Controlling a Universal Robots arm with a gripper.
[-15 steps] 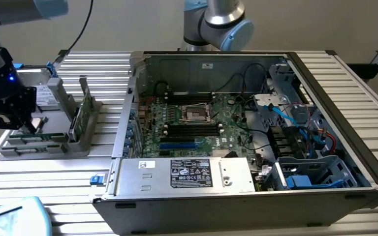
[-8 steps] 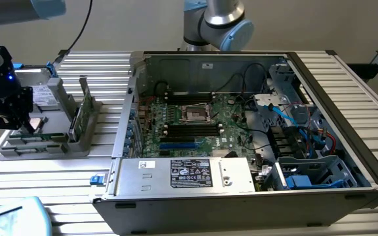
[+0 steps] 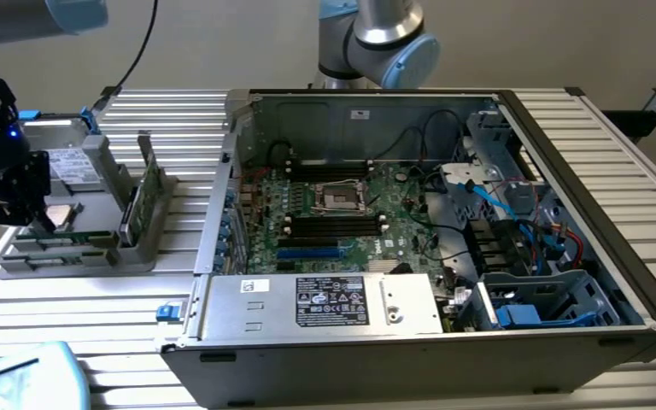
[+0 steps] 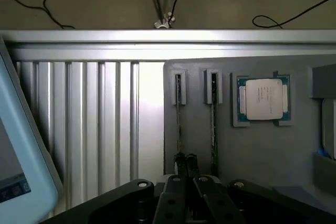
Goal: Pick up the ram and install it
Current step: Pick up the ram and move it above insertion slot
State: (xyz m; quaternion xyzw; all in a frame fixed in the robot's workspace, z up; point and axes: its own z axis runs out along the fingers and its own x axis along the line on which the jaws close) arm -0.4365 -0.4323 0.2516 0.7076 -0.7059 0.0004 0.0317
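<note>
Two ram sticks lie edge-up in slots of a grey holder tray [image 4: 262,150], seen as thin dark strips: one ram [image 4: 178,114] and a second ram [image 4: 213,121]. In the exterior view the ram [image 3: 72,241] sits in the tray at that view's left, beside the open computer case. My gripper [image 4: 186,160] hangs over the end of the first stick with its fingertips [image 4: 180,159] pressed together and nothing visibly between them. From outside, the gripper [image 3: 38,222] hovers low over the tray.
A square silver processor [image 4: 262,99] rests in the tray next to the sticks. Upright green boards [image 3: 140,192] stand in a grey rack. The open case holds the motherboard [image 3: 340,218] with black sockets [image 3: 328,226] and a power supply [image 3: 328,303].
</note>
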